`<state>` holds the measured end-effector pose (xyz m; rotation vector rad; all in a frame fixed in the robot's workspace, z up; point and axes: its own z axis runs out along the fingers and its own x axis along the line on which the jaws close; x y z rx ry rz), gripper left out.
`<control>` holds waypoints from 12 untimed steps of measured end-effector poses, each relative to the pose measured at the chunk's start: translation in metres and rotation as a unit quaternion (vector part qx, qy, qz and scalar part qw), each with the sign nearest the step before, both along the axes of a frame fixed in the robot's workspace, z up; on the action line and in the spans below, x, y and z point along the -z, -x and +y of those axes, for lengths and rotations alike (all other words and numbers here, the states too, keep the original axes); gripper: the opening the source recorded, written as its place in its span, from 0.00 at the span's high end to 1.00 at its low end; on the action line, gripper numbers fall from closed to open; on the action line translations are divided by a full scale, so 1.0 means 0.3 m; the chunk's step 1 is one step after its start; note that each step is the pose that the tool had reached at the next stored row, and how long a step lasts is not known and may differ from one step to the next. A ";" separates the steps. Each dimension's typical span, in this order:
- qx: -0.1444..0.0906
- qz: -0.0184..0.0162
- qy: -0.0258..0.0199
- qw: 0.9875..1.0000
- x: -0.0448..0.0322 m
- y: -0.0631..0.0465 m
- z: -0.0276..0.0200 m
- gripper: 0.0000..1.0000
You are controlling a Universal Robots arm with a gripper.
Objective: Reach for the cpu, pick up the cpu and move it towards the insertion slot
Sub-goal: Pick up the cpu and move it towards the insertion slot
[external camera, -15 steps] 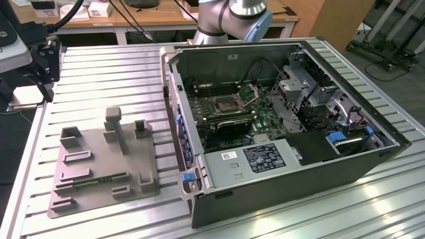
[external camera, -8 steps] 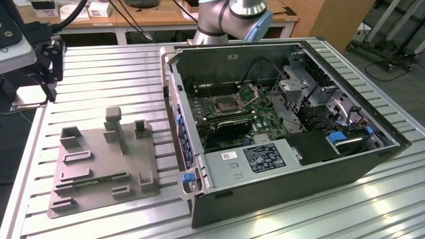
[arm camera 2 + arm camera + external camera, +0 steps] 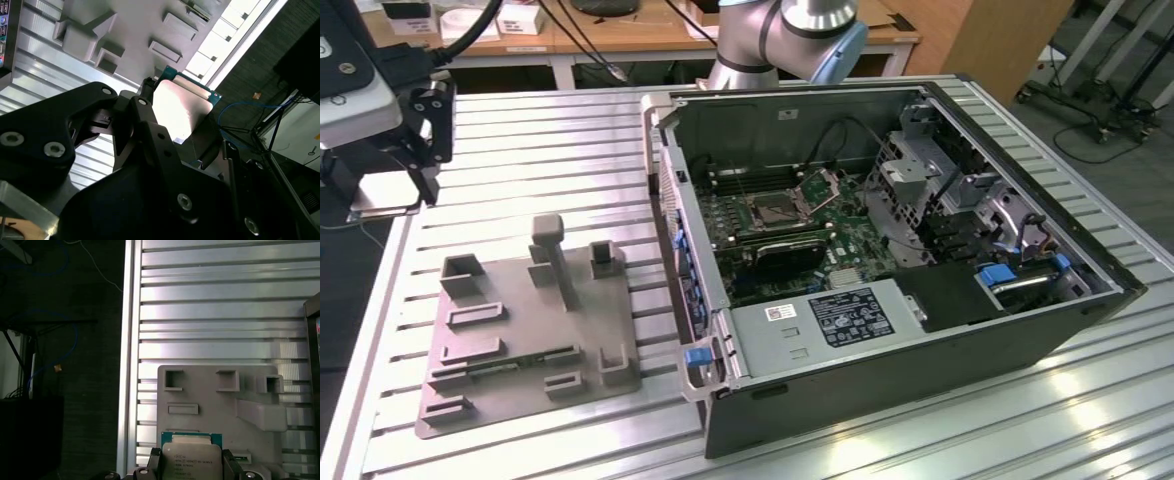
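Held the cpu (image 3: 182,107) by two opposite edges, with the jaws of the gripper (image 3: 179,119) clenched on it and the silver-grey top catching the light in the second wrist view. Kept it in the air, touching nothing but the black fingers (image 3: 145,112), above the grey plastic fixture (image 3: 210,400) and close to that fixture's edge nearest the table's side.

Judged the reach and the pick-up as done, and the carry toward the insertion slot (image 3: 774,208) as the step in hand.

Found the gripper, in the exterior view, near that view's left edge, over the slatted aluminium table (image 3: 547,130) and well apart from the open computer case (image 3: 894,360). Found the slot inside that case, on the green motherboard (image 3: 761,260), toward the exterior view's right, with its hinged metal lid plate (image 3: 823,185) apparently tilted up.

Called, on that reading, for a long traverse across the fixture and over the case's near wall. Called also for a firm grip on the thin edges and a level chip. Needed enough height to pass the fixture's tall post (image 3: 547,250) and the case rim without a knock. Could not tell from these views how the chip's corners were turned relative to the socket.
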<state>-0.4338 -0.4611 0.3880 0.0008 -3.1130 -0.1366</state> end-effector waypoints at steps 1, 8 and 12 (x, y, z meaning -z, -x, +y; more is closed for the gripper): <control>0.000 0.000 0.000 1.000 0.000 0.000 0.000 0.45; 0.000 0.000 0.000 1.000 0.000 -0.003 0.000 0.45; 0.000 0.000 0.000 1.000 0.000 -0.014 0.000 0.45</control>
